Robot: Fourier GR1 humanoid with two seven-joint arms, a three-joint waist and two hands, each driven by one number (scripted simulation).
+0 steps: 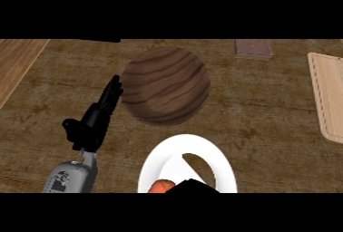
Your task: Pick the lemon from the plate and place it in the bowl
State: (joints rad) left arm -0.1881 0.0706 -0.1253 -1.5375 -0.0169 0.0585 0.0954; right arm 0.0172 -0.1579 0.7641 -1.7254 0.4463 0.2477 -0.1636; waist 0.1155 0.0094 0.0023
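A brown wooden bowl (166, 84) lies in the middle of the counter, and I see nothing on it. Just below it stands a white plate (218, 167). At the plate's near rim, by the view's lower edge, shows an orange-red rounded fruit (161, 186), the only fruit in view. Right beside it a black piece of my right hand (192, 186) pokes in over the plate; how it stands to the fruit is hidden. My left hand (94, 122) rests open left of the bowl, fingers straight and pointing up toward the bowl's left rim.
A pale wooden cutting board (327, 97) runs along the right edge. A small brown block (253, 48) sits at the top right. A lighter wooden strip (17, 63) shows at the top left.
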